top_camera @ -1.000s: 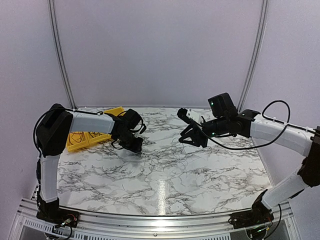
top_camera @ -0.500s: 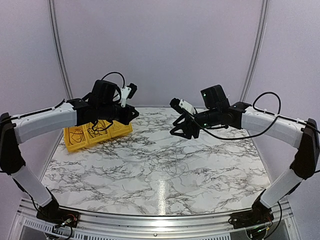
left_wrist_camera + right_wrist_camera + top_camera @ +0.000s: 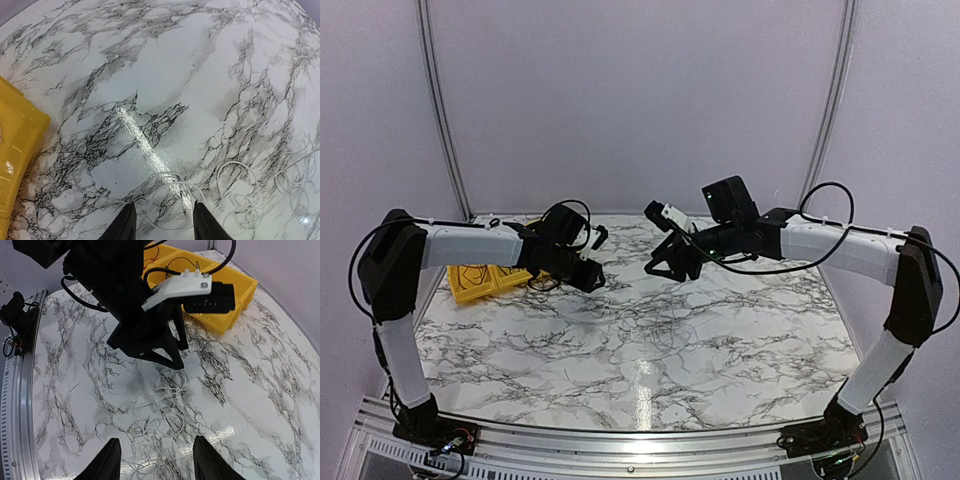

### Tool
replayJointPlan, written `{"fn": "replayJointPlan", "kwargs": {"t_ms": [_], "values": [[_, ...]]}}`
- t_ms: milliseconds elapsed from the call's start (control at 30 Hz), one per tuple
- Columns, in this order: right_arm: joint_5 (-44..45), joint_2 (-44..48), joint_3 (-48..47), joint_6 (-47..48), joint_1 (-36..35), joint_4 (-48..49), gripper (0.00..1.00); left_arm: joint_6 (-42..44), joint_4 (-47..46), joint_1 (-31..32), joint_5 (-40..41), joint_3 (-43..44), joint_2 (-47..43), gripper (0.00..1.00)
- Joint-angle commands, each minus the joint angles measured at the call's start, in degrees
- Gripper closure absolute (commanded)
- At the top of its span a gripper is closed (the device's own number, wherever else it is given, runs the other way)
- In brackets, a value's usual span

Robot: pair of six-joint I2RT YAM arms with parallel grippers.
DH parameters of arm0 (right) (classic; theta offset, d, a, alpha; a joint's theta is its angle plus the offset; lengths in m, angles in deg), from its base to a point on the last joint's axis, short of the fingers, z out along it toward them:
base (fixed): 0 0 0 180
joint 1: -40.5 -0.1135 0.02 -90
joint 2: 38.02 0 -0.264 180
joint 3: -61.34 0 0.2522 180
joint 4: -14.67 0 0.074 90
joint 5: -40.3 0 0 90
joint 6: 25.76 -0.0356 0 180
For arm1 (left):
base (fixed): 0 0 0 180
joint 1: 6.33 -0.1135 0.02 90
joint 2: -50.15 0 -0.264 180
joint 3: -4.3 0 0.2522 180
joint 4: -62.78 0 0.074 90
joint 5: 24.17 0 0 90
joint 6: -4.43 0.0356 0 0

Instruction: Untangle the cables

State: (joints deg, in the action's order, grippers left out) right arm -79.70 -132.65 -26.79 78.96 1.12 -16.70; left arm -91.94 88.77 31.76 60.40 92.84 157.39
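Fingers of left gripper (image 3: 163, 209) parted, empty, low over loop of pale thin tangled cables (image 3: 161, 415) on white marble-pattern bench (image 3: 165, 60). Right gripper (image 3: 156, 450) faced it, fingers spread, empty. I judged both poised either side to draw tangle apart. Yellow plastic bin (image 3: 222, 300) beyond, dark wires inside.

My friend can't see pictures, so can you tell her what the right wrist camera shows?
The left hand hangs above a loose tangle of thin pale cables on a marble table. A yellow bin sits behind it, and the right hand shows at the bottom, open and empty.
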Motion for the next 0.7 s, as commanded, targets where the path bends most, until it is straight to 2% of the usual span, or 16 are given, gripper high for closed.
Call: {"fn": "replayJointPlan", "kwargs": {"t_ms": [0,133,267,333,400,467,567,667], "values": [[1.1,1.38,0.44,-0.82,-0.36,1.43,0.5,8.89,3.09,-0.12,-1.6,2.18,4.15,0.59],[1.81,2.61,2.06,-0.38,-0.35,1.59,0.5,13.12,5.78,-0.12,-1.68,4.3,8.58,0.62],[2.39,3.32,2.89,0.02,-0.38,1.41,0.5,13.78,5.79,-0.23,-2.03,5.33,11.84,0.67],[2.72,3.4,3.11,0.28,-0.4,1.43,0.5,13.52,5.32,-0.21,-1.97,5.94,12.91,0.76],[2.84,3.32,3.02,0.46,-0.36,1.52,0.5,12.72,3.95,-0.2,-0.92,6.18,12.99,0.89],[2.85,3.1,2.85,0.69,-0.42,1.43,0.51,12.12,2.0,-0.2,-0.05,5.76,11.8,1.0],[2.82,2.52,1.98,1.04,-0.42,1.34,0.52,11.23,0.5,-0.13,0.7,5.41,7.78,1.0],[2.78,1.45,0.45,0.97,-0.42,1.57,0.52,11.46,-3.97,0.11,-0.85,2.11,-0.35,1.0]]}}
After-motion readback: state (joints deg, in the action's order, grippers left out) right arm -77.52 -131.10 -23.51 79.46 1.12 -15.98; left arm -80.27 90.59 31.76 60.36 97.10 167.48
